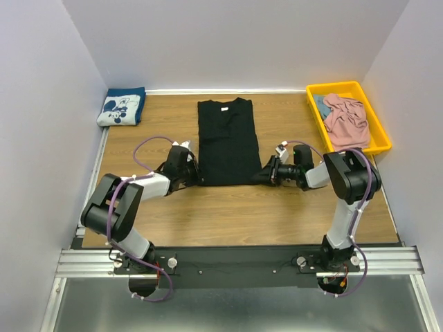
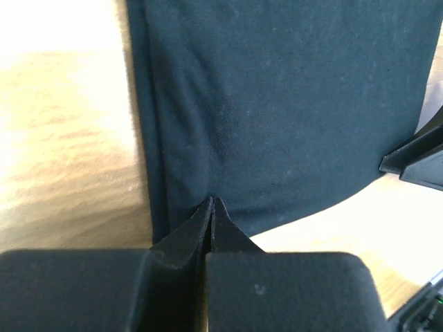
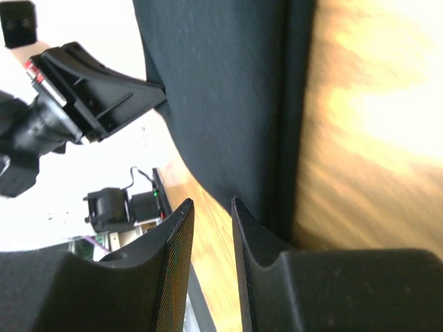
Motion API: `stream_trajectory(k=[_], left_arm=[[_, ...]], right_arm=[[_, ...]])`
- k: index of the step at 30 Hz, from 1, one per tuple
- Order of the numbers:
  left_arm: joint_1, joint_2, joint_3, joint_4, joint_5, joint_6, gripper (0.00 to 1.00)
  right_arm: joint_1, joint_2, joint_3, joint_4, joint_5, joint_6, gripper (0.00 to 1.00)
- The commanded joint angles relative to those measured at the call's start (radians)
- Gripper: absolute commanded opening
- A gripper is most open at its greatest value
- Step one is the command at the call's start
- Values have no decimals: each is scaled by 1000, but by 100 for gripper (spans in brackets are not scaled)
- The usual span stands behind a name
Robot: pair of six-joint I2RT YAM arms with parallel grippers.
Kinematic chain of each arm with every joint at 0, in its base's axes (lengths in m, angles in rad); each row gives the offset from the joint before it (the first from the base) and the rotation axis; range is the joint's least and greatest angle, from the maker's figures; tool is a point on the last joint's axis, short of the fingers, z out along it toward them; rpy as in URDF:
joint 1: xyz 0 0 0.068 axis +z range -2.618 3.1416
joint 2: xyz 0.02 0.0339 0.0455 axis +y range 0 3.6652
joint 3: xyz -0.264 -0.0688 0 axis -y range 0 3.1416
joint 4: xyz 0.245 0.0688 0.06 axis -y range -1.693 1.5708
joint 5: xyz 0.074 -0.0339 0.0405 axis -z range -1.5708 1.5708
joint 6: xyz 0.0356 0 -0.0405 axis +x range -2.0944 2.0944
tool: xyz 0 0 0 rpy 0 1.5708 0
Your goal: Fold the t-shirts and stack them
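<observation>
A large plain black t-shirt lies flat in a long narrow fold at the middle of the table. My left gripper is at its near left corner. In the left wrist view its jaws are shut on the hem of the black cloth, and creases run out from the tips. My right gripper is at the near right corner. Its jaws stand open over bare wood, right beside the shirt's edge. A folded navy t-shirt with a white mouse print lies at the back left. A crumpled pink t-shirt is in the bin.
A yellow bin at the back right holds the pink shirt and a bit of blue cloth. White walls close in the wooden table on three sides. The black rail with the arm bases runs along the near edge.
</observation>
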Motion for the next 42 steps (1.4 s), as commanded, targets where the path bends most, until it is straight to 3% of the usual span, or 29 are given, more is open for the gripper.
stream_trajectory(k=[1, 6, 10, 17, 24, 32, 38, 42], left_arm=[[29, -34, -66, -56, 10, -6, 5], [34, -143, -59, -25, -21, -2, 6], [54, -110, 19, 59, -16, -6, 9], [72, 177, 311, 67, 4, 37, 10], [153, 418, 519, 29, 27, 40, 9], [212, 522, 587, -25, 65, 25, 5], [238, 464, 574, -40, 71, 31, 7], [236, 320, 499, -42, 65, 41, 13]], right_arm=[[-45, -5, -78, 5, -27, -35, 37], [-44, -145, -18, -67, -25, -9, 42], [-42, -150, 127, -70, 16, 29, 46], [-34, 83, 475, -68, 91, 83, 46], [-37, 316, 676, -68, 111, 146, 46], [-56, 438, 700, -105, 201, 158, 46], [-62, 321, 686, -295, 241, 28, 46], [-56, 171, 577, -345, 209, -31, 47]])
